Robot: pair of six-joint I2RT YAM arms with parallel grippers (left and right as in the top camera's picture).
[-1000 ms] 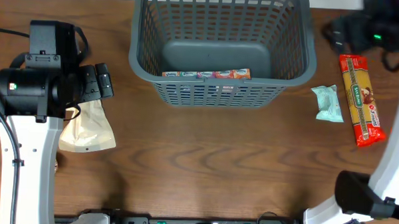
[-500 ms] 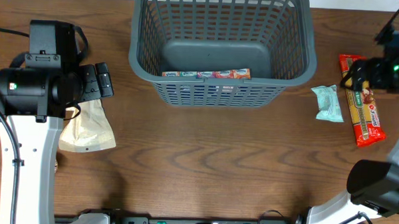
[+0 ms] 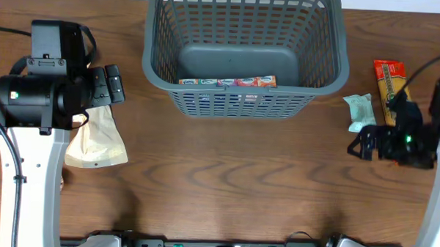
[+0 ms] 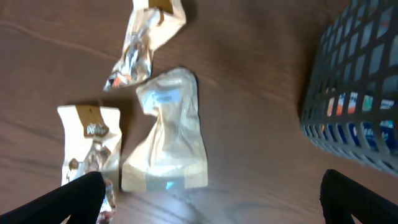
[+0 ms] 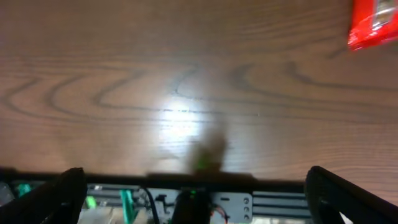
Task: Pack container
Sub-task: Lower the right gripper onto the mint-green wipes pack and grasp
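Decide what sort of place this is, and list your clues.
Probably a robotics lab bench: left arm and right arm flank a wooden table holding a grey basket and beige pouch.

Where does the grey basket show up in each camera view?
Overhead: the container sits top centre, on the table.
Left wrist: only its slotted wall, at the right edge.
Right wrist: not in it.
Shared landmark: the beige pouch, left of the container in overhead and left wrist views.
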